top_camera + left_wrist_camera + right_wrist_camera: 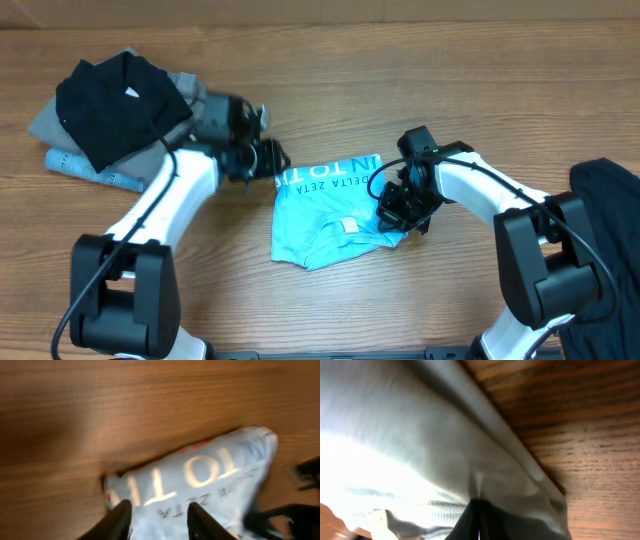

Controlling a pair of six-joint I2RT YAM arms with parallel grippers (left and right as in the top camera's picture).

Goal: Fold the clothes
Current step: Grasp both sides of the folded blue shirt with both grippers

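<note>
The light blue T-shirt (330, 215) lies folded in a small bundle at the table's middle, its white lettering facing up. My left gripper (262, 160) is at its upper left corner. In the left wrist view its two fingers (156, 521) are spread apart over the shirt (200, 485), with fabric showing between them. My right gripper (400, 212) is at the shirt's right edge. In the right wrist view its fingers (479, 522) are pressed together on a fold of the shirt (420, 455).
A stack of folded clothes, black on top (120, 100) over grey and denim-blue, sits at the back left. A dark garment (610, 235) lies at the right edge. Bare wooden table (330, 80) lies behind the shirt.
</note>
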